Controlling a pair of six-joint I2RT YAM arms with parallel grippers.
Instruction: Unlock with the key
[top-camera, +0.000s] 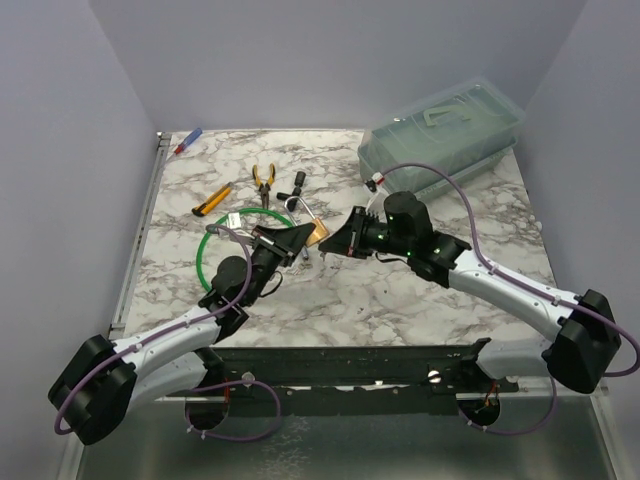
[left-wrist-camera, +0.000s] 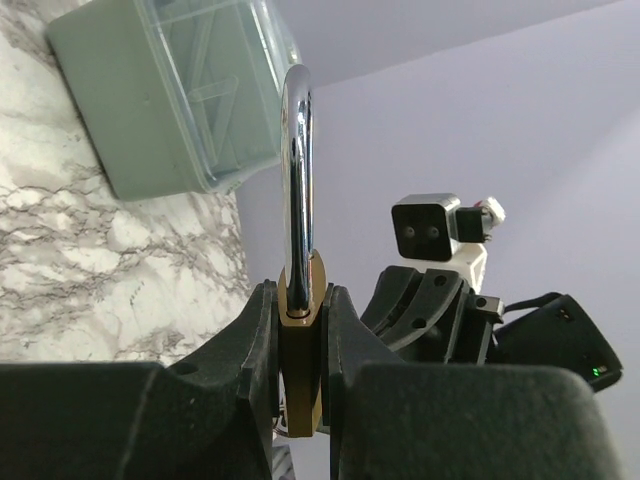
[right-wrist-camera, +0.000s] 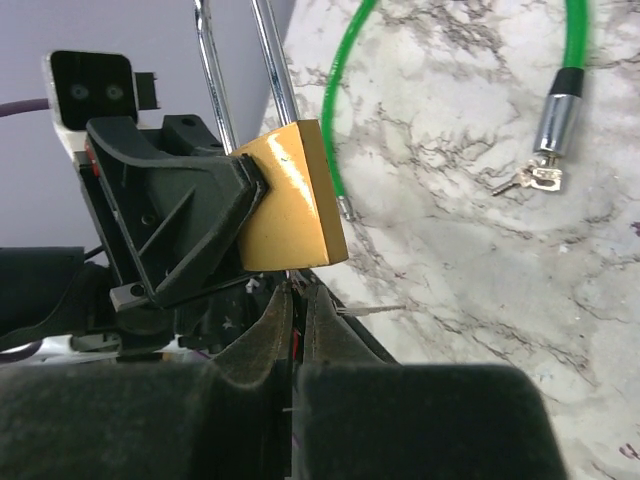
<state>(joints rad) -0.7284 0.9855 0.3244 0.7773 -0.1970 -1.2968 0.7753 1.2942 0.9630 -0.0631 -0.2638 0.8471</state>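
Hovering over the counter (top-camera: 400, 300), the left end effector (left-wrist-camera: 300, 300) clamps the padlock (left-wrist-camera: 300, 360); the right end effector (right-wrist-camera: 298, 312) is fully closed, contents unclear. The key (right-wrist-camera: 532, 180) lies on the counter at the green cord's (right-wrist-camera: 572, 35) end: tiny, stiff, likely slippery; pinch its head.

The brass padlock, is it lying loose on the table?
No, the left wrist view shows the brass padlock clamped upright between the jaws of the left gripper.
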